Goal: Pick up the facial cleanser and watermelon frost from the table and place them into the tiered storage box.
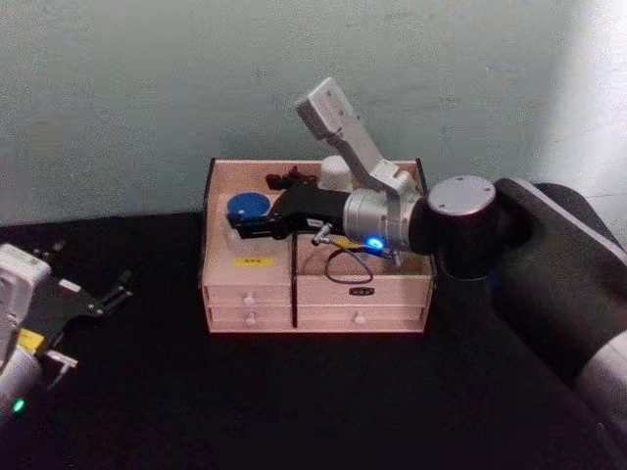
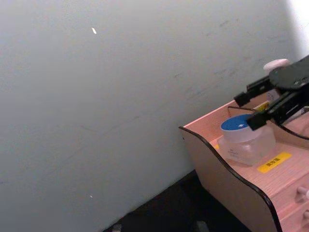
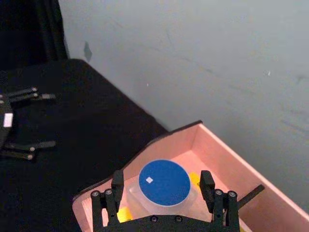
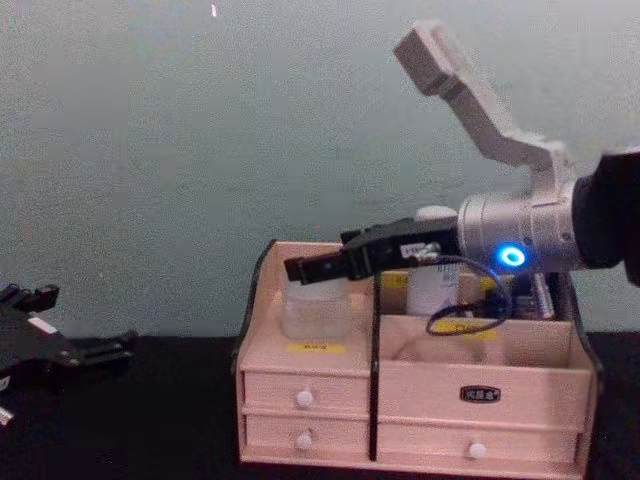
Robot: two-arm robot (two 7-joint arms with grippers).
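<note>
A flat table covered in matte black cloth (image 1: 294,392) is stretching across the foreground and running back to a pale grey-green wall. Sitting directly on it, near the rear edge, is the tiered storage box (image 1: 315,289), a pale pinkish wooden desktop organizer with dark side edges, yellow labels and small white-knobbed drawers across its front. The box is standing upright and square to the wall, its base lying flat on the cloth, its drawers facing the robot.
</note>
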